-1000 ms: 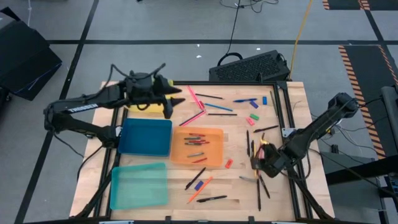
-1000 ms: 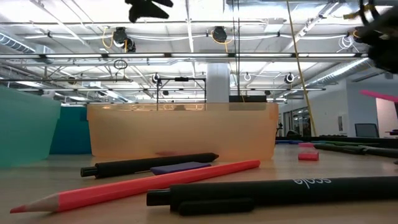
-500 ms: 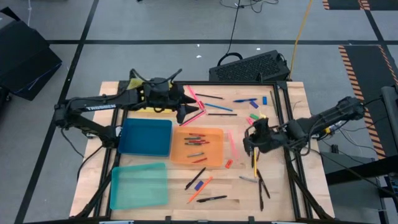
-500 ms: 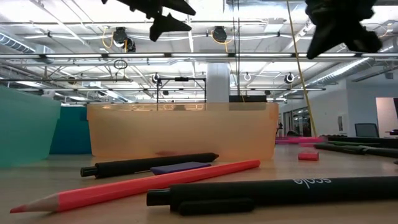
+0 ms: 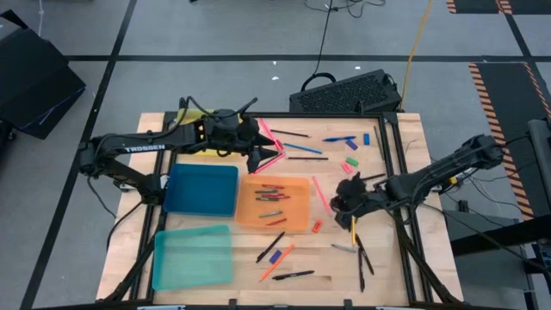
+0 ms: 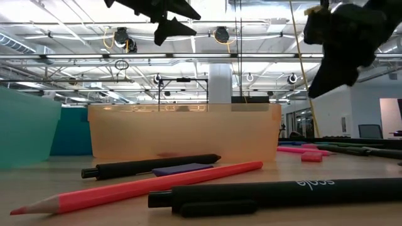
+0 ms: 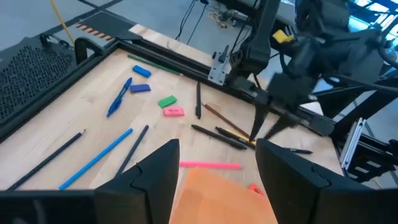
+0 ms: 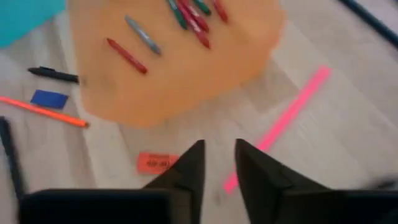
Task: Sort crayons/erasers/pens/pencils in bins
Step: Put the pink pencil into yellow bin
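Biggest risk I see here: the right pincer (image 5: pixel 347 196) is hanging low over a really crowded patch of desk (image 5: pixel 405 138), and a pink pencil (image 5: pixel 321 193) lies loose just beside it, right off the edge of the orange bin (image 5: pixel 273 204). If it drops straight down with the tips this close together, it could nudge that pencil so it rolls against the bin wall, or clip the little red eraser (image 8: pixel 157 162) nearby and end up with the wrong thing. In the right wrist view its fingers (image 8: pixel 186 171) are only a narrow gap apart with nothing between them, and the pencil runs diagonally just past the tips, not lined up between them, so I reckon it needs to open wider and twist first. The left pincer (image 5: pixel 258 148) is up by the far side of the orange bin, over the cluster of pink pencils there, jaws spread wide and empty. Crayons (image 5: pixel 272 193) already sit in the orange bin, the blue bin (image 5: pixel 203 188) and teal bin (image 5: pixel 191 256) look bare, and pens (image 5: pixel 360 250) are scattered near the right edge.
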Tool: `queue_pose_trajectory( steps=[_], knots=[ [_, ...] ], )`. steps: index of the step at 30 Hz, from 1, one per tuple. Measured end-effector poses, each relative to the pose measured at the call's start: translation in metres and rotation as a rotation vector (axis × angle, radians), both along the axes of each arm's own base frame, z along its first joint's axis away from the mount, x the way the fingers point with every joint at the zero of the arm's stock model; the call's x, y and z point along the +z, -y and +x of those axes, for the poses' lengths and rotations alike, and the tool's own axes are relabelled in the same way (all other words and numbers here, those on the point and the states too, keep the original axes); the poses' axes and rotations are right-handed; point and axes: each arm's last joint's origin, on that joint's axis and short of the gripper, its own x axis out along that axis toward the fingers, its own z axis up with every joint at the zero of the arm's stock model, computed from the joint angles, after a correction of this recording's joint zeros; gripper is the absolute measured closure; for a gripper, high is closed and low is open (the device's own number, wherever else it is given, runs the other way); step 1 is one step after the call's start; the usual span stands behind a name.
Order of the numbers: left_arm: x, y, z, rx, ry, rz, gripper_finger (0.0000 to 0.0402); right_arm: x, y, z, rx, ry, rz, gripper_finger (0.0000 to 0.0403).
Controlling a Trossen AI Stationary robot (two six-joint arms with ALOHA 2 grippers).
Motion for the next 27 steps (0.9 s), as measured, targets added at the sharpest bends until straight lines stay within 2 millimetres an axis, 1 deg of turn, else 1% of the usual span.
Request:
queue_pose_trajectory(
  steps=[3,6,8,10,12,14,18,23,27],
  knots=[
    [-0.002,0.002,-0.003,-0.001,-0.034,-0.018,0.0188,-0.026,0.005,-0.003,-0.048,-0.037,-0.091,0.027],
    [0.0,0.006,-0.009,-0.007,-0.063,-0.028,0.0188,-0.048,0.012,-0.011,-0.166,-0.074,-0.177,0.0239],
    [0.001,0.008,-0.015,-0.01,-0.097,-0.034,0.0188,-0.06,0.016,-0.017,-0.237,-0.071,-0.248,0.0232],
    [0.001,0.008,-0.017,-0.013,-0.099,-0.03,0.0188,-0.07,0.022,-0.019,-0.305,-0.032,-0.298,0.023],
    [0.003,0.009,-0.019,-0.012,-0.099,-0.03,0.0188,-0.08,0.028,-0.02,-0.341,0.009,-0.306,0.0231],
    [0.003,0.009,-0.021,-0.011,-0.106,-0.031,0.0188,-0.09,0.033,-0.02,-0.337,0.04,-0.29,0.0231],
    [0.004,0.01,-0.021,-0.009,-0.106,-0.039,0.0188,-0.1,0.042,-0.019,-0.348,0.087,-0.299,0.0231],
    [0.003,0.011,-0.021,-0.007,-0.11,-0.051,0.0188,-0.11,0.057,-0.017,-0.358,0.022,-0.368,0.0232],
    [0.003,0.011,-0.021,-0.008,-0.115,-0.052,0.0188,-0.108,0.059,-0.005,-0.267,0.085,-0.339,0.0232]
  ],
)
